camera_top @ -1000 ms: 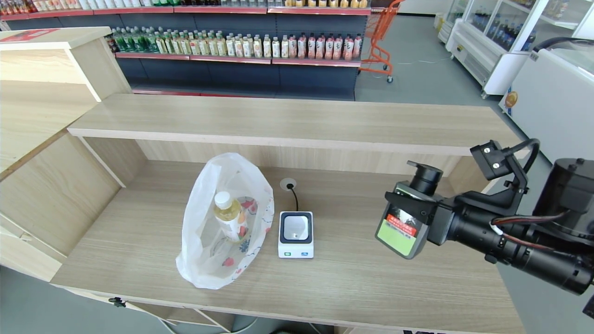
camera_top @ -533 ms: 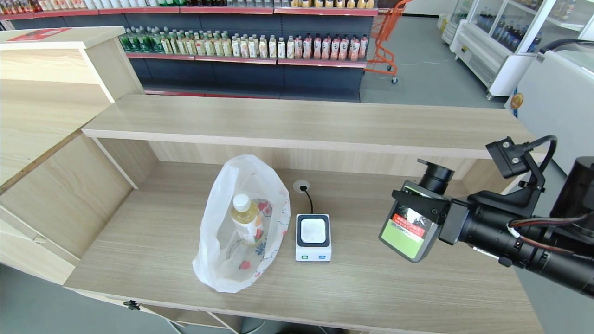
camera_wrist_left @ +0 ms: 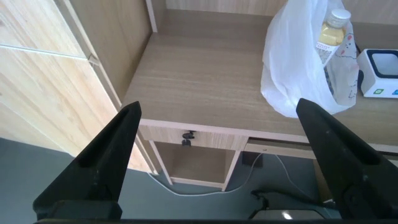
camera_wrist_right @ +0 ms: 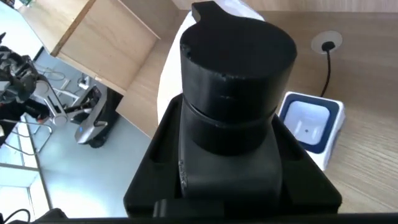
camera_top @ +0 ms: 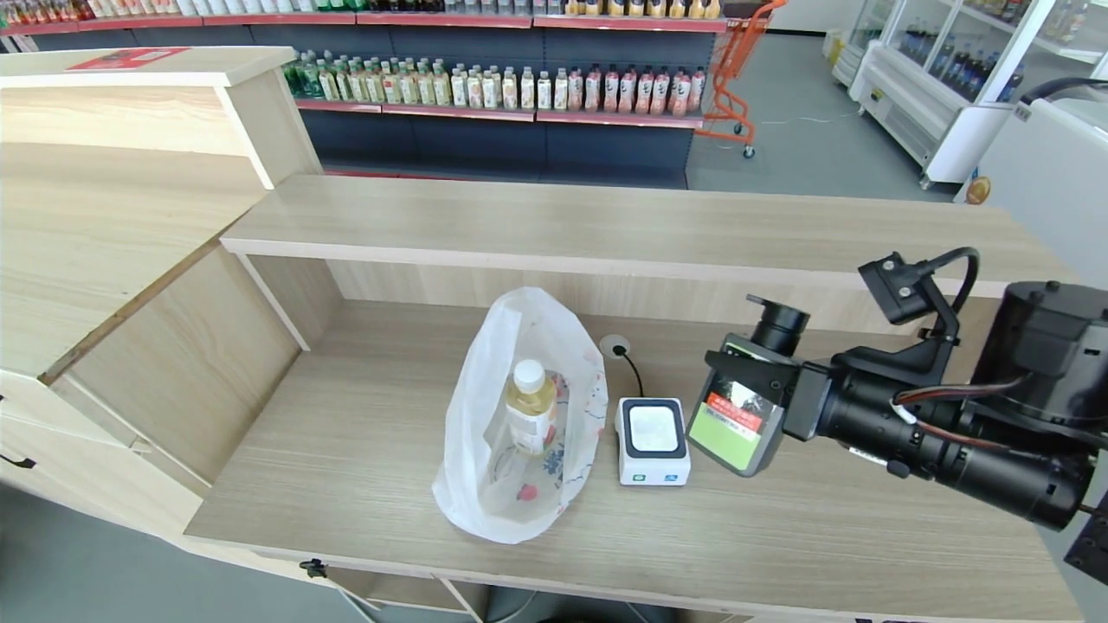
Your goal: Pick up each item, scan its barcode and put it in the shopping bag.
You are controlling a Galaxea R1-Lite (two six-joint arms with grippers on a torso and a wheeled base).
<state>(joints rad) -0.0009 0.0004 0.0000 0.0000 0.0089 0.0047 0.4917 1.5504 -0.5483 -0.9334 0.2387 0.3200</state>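
Beside scanner (camera_top: 653,439), black-capped pack (camera_top: 730,430) in right end effector (camera_top: 750,400) (clamped)

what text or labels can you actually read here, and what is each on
No text here can be read.
Black-capped bottle in the right gripper: white print on a red band, blurred.
Drink bottle in the shopping bag: label too small.
Scanner: two front marks, unreadable.
Red sign on the side counter: too small.

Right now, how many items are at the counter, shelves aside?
2. A bottle stands in the bag; a black-capped container is in the right gripper, held above the counter near the scanner. The bag may hide more.
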